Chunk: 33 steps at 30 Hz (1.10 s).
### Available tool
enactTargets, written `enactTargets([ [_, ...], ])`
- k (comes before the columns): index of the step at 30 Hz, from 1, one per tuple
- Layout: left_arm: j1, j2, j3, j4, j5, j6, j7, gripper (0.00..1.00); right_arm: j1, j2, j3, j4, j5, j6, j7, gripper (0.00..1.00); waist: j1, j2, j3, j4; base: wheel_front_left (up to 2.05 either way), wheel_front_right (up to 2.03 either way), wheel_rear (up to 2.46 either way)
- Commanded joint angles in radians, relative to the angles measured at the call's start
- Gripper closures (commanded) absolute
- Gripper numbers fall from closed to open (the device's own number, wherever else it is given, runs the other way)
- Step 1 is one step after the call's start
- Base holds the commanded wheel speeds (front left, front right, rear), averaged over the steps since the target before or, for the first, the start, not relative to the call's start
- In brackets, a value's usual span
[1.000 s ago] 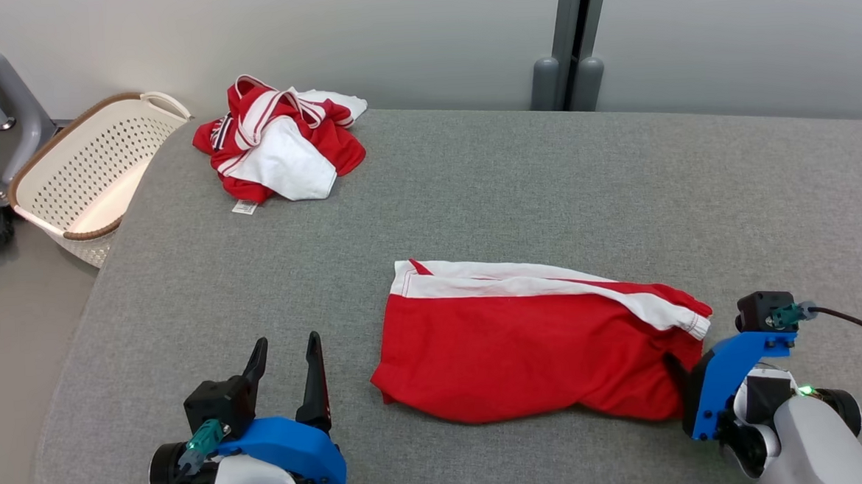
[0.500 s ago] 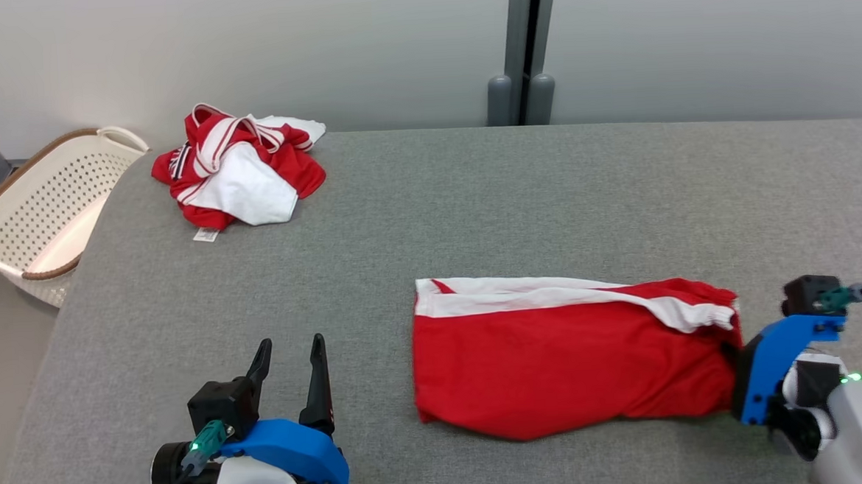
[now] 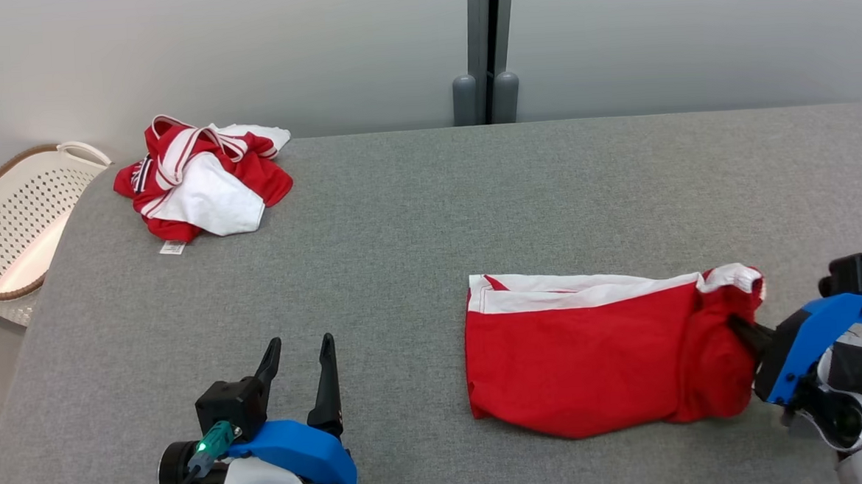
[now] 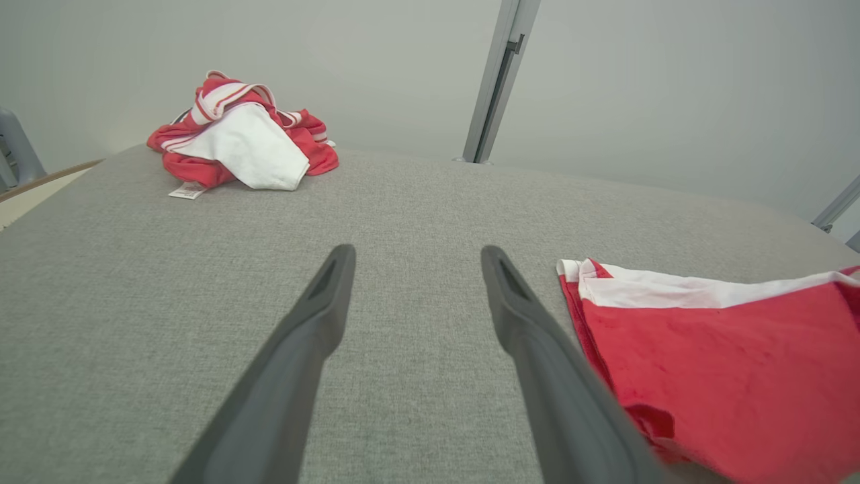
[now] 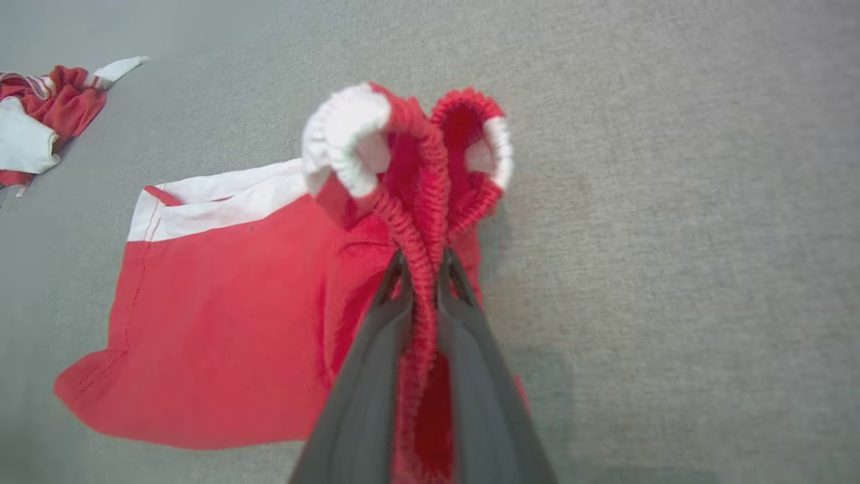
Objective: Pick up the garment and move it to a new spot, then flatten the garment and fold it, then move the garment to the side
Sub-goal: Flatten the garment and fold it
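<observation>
Dragged rightward across the grey tabletop (image 3: 401, 236), the red shorts (image 3: 585, 359) now lie farther from the red-and-white clothes pile (image 3: 199, 184). Their waistband end is bunched and raised where it lay flat before. The right gripper (image 5: 422, 259) is clamped on that elastic waistband. The left gripper (image 3: 300, 345) rests spread and empty, apart from the shorts' hem.

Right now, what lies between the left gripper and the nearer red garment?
Nothing: only bare grey table surface separates the left gripper from the nearer red garment, as the head view shows.
</observation>
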Motion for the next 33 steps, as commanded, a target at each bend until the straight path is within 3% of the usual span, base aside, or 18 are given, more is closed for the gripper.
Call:
enactTargets([
  [1,-0.004,0.006,-0.003,-0.004,-0.006,0.008,0.003,0.00,0.029,0.017,0.028,-0.073,0.046,0.000,0.029,1.00,0.0000,-0.0001,0.001,0.007,0.00,0.00,0.00],
  [11,-0.019,0.005,-0.008,-0.010,-0.007,0.009,0.002,0.00,0.070,0.107,0.123,-0.302,0.160,0.000,0.114,1.00,0.0000,-0.0001,0.012,0.050,0.00,0.00,0.00],
  [23,-0.047,-0.020,-0.023,0.012,-0.015,-0.002,-0.014,0.00,-0.034,0.188,0.169,-0.119,0.072,0.001,0.040,1.00,0.0000,-0.0001,0.041,0.129,0.00,0.00,0.00],
  [24,-0.048,-0.022,-0.024,0.015,-0.014,-0.003,-0.016,0.00,-0.044,0.191,0.170,-0.097,0.065,0.000,0.027,0.77,0.0000,-0.0001,0.043,0.133,0.00,0.00,0.00],
  [25,-0.050,-0.024,-0.026,0.018,-0.015,-0.004,-0.018,0.00,-0.051,0.192,0.174,-0.077,0.060,0.001,0.018,0.29,0.0000,-0.0001,0.044,0.137,0.00,0.00,0.00],
  [26,-0.051,-0.026,-0.027,0.021,-0.015,-0.005,-0.019,0.00,-0.060,0.194,0.180,-0.062,0.056,0.001,0.008,0.00,0.0000,-0.0001,0.044,0.140,0.00,0.00,0.00],
  [33,-0.060,-0.029,-0.029,0.037,-0.020,-0.004,-0.030,0.00,-0.091,0.196,0.269,-0.053,0.158,0.001,-0.044,0.00,0.0000,-0.0001,0.041,0.134,0.00,0.00,0.00],
])
